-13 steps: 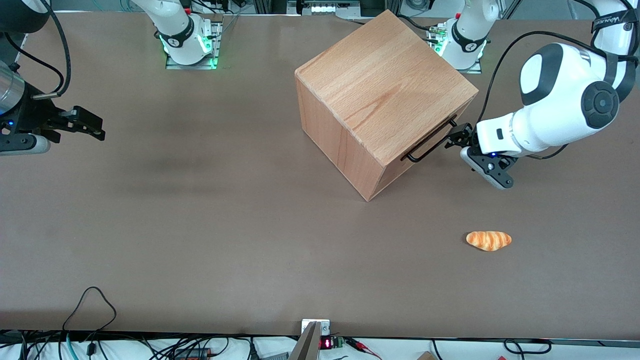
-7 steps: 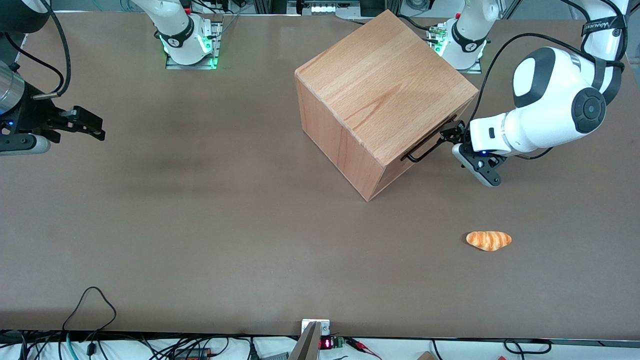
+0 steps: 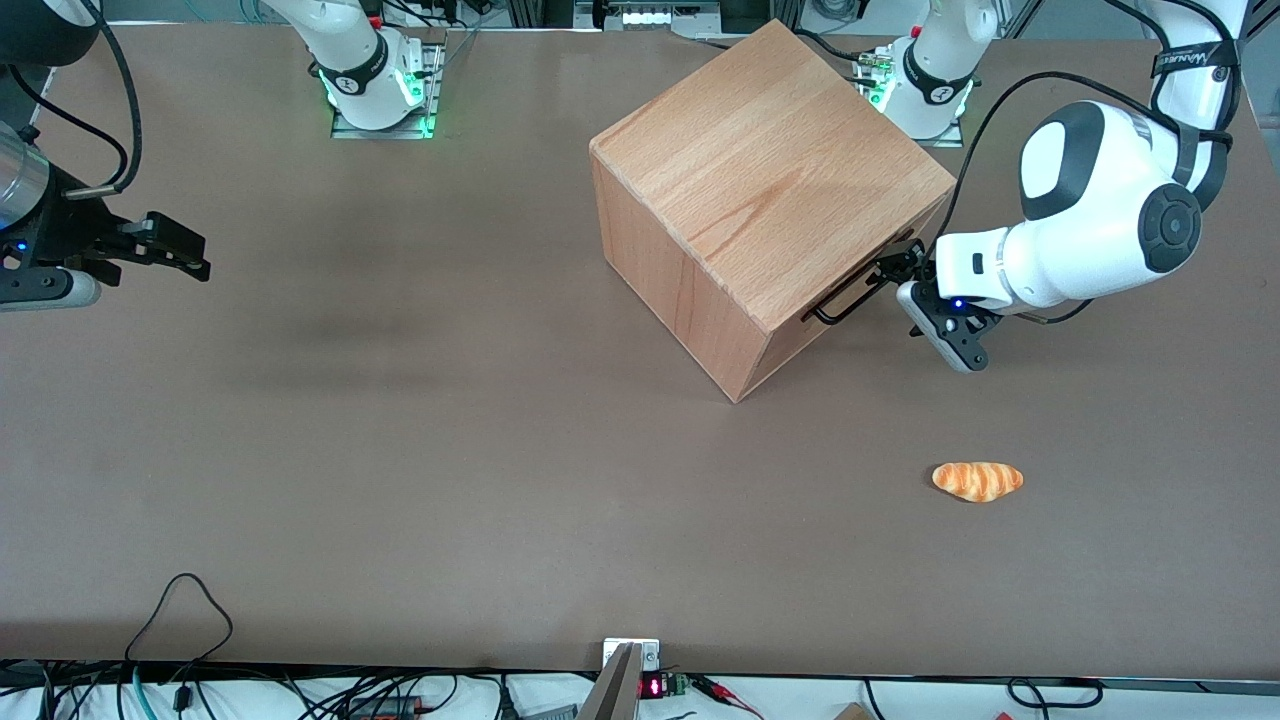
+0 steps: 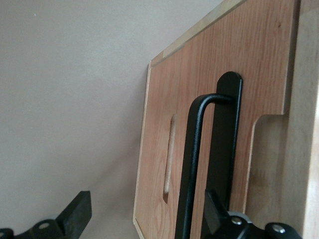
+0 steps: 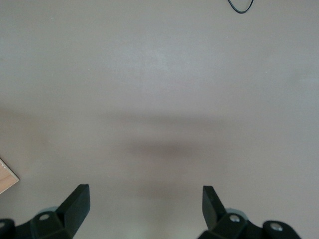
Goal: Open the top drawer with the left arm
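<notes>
The left arm (image 3: 1090,225) keeps closing in: its gripper (image 3: 893,268) now reaches the black handle (image 4: 195,164) of the top drawer (image 4: 209,94), jaws spread wide around the bar, gripping nothing. Drawer still shut in the cabinet (image 3: 760,190) on the tabletop (image 3: 400,450); squeeze comes next, I reckon.

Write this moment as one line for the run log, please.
task: open top drawer | end effector: open, straddling black bar handle | top drawer: closed | croissant: on table, nearer the front camera

left arm (image 3: 1090,225) advanced | hand (image 3: 893,272) now spread at handle (image 3: 858,285)
</notes>
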Controlling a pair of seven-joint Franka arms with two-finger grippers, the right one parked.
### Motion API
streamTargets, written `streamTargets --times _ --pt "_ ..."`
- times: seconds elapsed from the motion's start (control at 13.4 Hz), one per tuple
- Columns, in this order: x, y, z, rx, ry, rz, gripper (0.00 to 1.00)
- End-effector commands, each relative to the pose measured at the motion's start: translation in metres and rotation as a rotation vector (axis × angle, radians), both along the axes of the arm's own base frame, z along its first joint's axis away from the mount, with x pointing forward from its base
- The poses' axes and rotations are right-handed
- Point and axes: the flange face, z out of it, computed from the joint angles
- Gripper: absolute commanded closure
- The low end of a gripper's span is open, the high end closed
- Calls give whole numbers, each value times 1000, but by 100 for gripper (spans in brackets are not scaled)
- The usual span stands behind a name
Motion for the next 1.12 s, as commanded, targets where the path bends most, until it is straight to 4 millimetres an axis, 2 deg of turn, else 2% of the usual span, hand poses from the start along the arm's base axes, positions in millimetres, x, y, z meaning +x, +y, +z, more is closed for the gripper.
streamTargets --times 0.0,0.15,0.3,0.6,0.82,1.04 --pt "0 -2 -7 -31 -9 -13 0" --pt "2 -2 -15 -33 -3 -10 0" --pt "4 -1 -32 -34 12 -4 0" --pt "7 3 -42 -34 6 11 0" --pt "15 39 -47 -25 6 69 0" --pt "26 59 -53 -23 -64 48 0"
